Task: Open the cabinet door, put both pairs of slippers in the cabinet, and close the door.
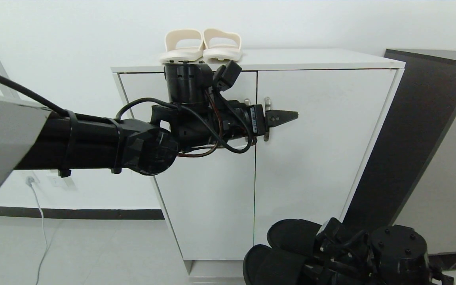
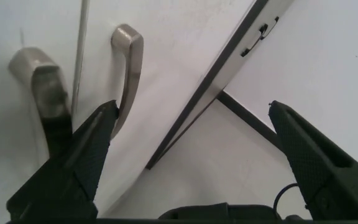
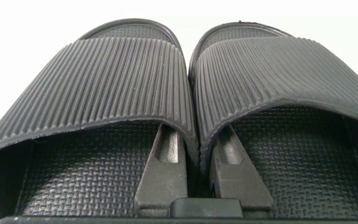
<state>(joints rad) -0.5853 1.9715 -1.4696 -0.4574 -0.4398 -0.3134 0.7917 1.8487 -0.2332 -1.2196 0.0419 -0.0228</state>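
Observation:
The white cabinet (image 1: 311,158) has both doors shut, with two metal handles (image 1: 266,103) at the middle seam. A cream pair of slippers (image 1: 202,45) rests on its top. My left gripper (image 1: 287,116) is held at handle height in front of the right door. In the left wrist view it (image 2: 191,124) is open, and one finger (image 2: 89,162) lies just beside the right door's handle (image 2: 129,68), not around it. Low in front of the cabinet, my right gripper (image 3: 197,171) is shut on the black pair of slippers (image 1: 291,245) (image 3: 129,81), pinching their two inner walls together under the straps.
A tall dark grey panel (image 1: 430,138) stands right beside the cabinet's right side. A wall socket with a white cable (image 1: 34,186) is at the left, above pale floor tiles (image 1: 93,253). The white wall runs behind the cabinet.

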